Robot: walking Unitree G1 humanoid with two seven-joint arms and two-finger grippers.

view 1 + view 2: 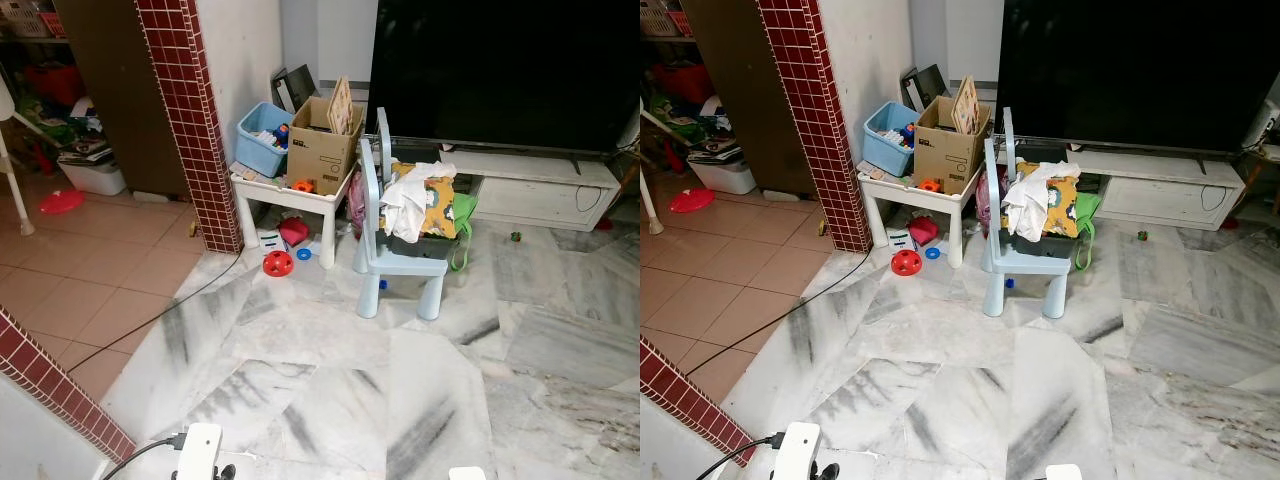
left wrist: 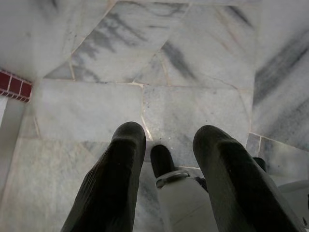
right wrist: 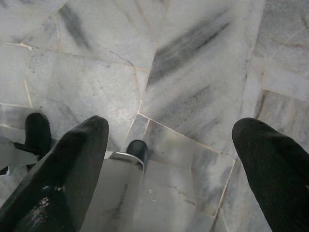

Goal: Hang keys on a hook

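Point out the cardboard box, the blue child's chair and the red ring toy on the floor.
cardboard box (image 1: 322,155): left eye view, its front face.
blue child's chair (image 1: 371,190): left eye view, its backrest.
red ring toy (image 1: 278,263): left eye view, its rim.

My left gripper (image 2: 166,145) hangs over the grey-veined marble floor (image 2: 193,63), fingers (image 2: 120,169) apart, empty. Red tile edge (image 2: 14,86) beside.

Grey-veined marble floor (image 1: 330,400), red-tiled pillar (image 1: 190,110), big dark TV (image 1: 500,70) w/ white low cabinet (image 1: 545,190) below.
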